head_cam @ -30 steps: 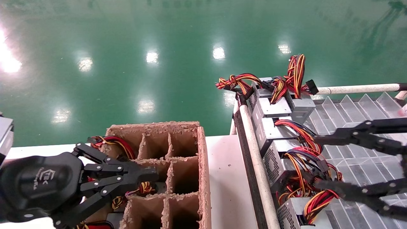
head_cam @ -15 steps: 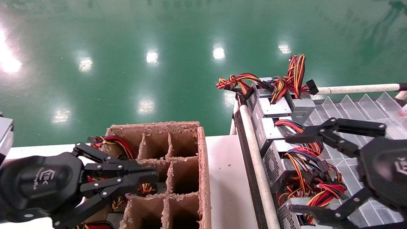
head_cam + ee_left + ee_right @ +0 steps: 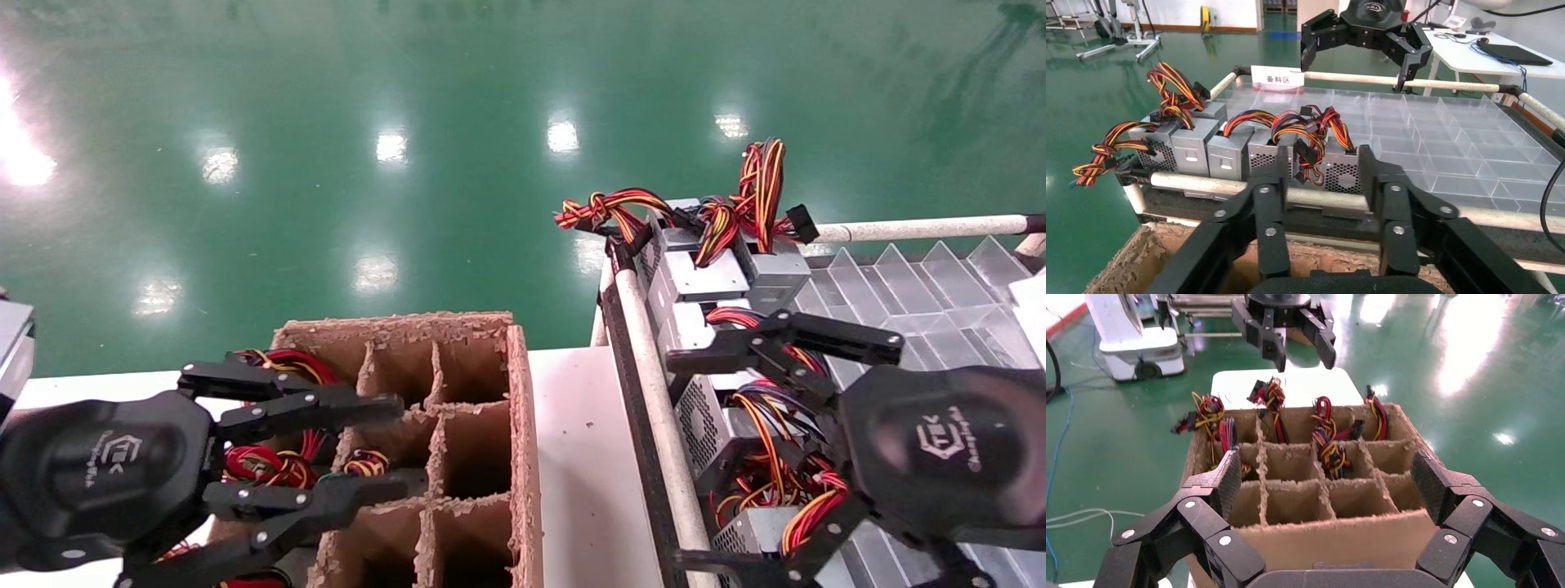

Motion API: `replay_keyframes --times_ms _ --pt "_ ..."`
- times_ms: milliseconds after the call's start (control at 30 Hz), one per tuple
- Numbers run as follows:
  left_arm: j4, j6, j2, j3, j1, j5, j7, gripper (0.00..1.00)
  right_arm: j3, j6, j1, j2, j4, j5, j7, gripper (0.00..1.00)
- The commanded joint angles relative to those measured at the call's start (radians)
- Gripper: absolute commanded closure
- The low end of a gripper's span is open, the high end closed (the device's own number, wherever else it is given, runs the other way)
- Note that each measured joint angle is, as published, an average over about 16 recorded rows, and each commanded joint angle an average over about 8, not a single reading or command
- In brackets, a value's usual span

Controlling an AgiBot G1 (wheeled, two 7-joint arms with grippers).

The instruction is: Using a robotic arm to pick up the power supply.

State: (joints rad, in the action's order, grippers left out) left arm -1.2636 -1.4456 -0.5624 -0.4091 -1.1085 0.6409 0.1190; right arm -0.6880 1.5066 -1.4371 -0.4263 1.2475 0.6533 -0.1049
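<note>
Factory or assembly-shop floor: glossy green epoxy floor (image 3: pixel 327 122) reflecting overhead lights, clear plastic compartmented parts tray (image 3: pixel 1438 131) on a padded-rail cart with a white staging-area placard (image 3: pixel 1277 76) at 12 o'clock, brown cardboard divider carton (image 3: pixel 1303 478).

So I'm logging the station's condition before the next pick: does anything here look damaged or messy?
Yes. The cardboard box with dividers is badly frayed: its rim and partition edges are ragged and shredded. On the rack, the power supplies stand in a row but their wire bundles spill and tangle across neighbouring units. Both grippers, left and right, are open.
</note>
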Motion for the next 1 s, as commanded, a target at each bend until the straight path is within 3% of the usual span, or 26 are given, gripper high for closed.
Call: replay_keyframes --times_ms 33,633,1000 --pt "0.000 0.000 0.000 0.000 0.000 0.000 0.000 0.00 0.036 -0.001 0.032 -0.016 0.003 0.007 -0.007 0.00" --pt "0.000 0.000 0.000 0.000 0.000 0.000 0.000 0.00 0.357 -0.010 0.317 -0.162 0.032 0.068 -0.072 0.00" --pt "0.000 0.000 0.000 0.000 0.000 0.000 0.000 0.00 0.441 -0.012 0.392 -0.200 0.039 0.084 -0.087 0.00"
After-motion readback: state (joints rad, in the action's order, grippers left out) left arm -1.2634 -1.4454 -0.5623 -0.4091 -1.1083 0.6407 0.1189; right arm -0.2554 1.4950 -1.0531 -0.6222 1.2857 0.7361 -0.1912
